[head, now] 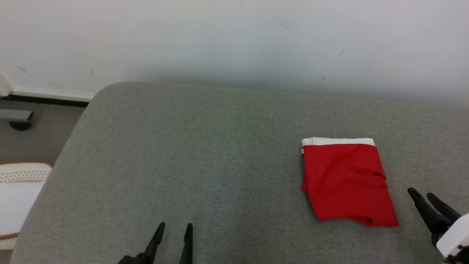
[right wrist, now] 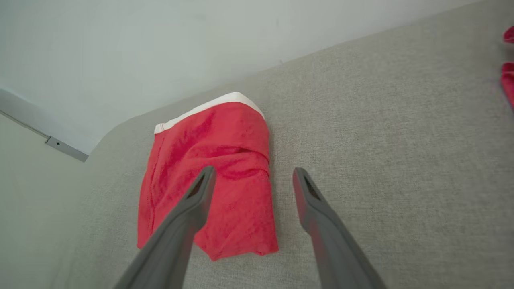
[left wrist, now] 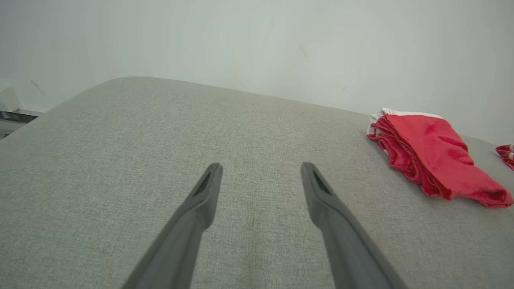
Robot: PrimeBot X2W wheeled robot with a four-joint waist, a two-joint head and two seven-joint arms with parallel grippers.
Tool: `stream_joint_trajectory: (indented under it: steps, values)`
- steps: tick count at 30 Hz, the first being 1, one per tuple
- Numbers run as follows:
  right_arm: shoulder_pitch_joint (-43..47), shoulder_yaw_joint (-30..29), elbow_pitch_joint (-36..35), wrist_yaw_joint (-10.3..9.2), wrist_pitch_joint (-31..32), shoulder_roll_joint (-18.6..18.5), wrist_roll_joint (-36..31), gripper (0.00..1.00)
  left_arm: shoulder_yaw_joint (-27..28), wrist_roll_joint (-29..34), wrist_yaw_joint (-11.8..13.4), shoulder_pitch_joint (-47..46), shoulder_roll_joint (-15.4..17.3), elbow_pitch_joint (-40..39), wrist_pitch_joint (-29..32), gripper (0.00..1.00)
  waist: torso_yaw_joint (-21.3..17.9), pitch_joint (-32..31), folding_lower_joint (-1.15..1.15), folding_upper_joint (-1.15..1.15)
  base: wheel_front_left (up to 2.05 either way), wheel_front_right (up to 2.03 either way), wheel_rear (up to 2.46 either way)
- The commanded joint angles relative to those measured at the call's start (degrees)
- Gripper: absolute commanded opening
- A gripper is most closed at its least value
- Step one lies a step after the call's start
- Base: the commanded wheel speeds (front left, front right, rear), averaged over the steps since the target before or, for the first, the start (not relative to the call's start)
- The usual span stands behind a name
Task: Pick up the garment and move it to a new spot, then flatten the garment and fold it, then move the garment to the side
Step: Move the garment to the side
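Folded red garment (head: 346, 181) at three o'clock on grey cushion (head: 201, 154). At seven, left gripper (head: 176, 224); at four, just beside the garment, right gripper (head: 420, 192); both spread wide, empty. Looks like the final shift aside: calls for pinching all layers together.

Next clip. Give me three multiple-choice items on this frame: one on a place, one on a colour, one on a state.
1. Where does the garment lie on the grey cushion in the head view?
A) far left
B) right of the middle
C) hanging off the front edge

2. What colour is its waistband?
A) black
B) blue
C) white

3. How is the right gripper?
A) open and empty
B) shut on the garment
C) shut on the waistband

Answers: B, the red cloth sits well to the right; C, a white strip runs along its far edge; A, its fingers stand apart with nothing between them.
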Motion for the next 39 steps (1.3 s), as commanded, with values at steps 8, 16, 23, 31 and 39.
stream_joint_trajectory:
  steps: [8,16,23,31,39]
  values:
    - [-9.7,1.1,9.4,-0.12,14.8,-3.2,3.8,1.0,-2.7,-2.0,1.3,-3.5,0.2,-0.2,-0.1,1.0,7.2,6.5,0.0,0.0,0.0,0.0,0.0]
    - [-13.3,-0.1,15.8,-0.12,18.2,-1.8,5.7,1.0,-3.5,-2.6,2.2,-3.7,0.2,0.0,-0.1,1.0,11.4,8.4,0.0,0.0,0.0,0.0,0.0]
    - [-14.3,0.7,15.4,-0.13,17.0,0.9,7.5,0.0,-3.3,-2.7,2.5,-4.2,0.2,-0.3,-0.1,1.0,11.3,8.8,0.0,0.0,0.0,0.0,0.0]
    - [-15.5,3.7,11.4,-0.13,14.2,-1.6,6.6,0.0,-2.8,-2.1,2.4,-4.2,0.2,-0.3,-0.1,1.0,5.1,8.4,0.0,0.0,0.0,0.0,0.0]
    - [-19.1,4.1,8.5,-0.12,14.0,-8.2,4.3,0.0,-2.3,-1.2,1.8,-6.1,0.2,-0.6,-0.1,1.0,-4.1,9.7,0.0,0.0,0.0,0.0,0.0]
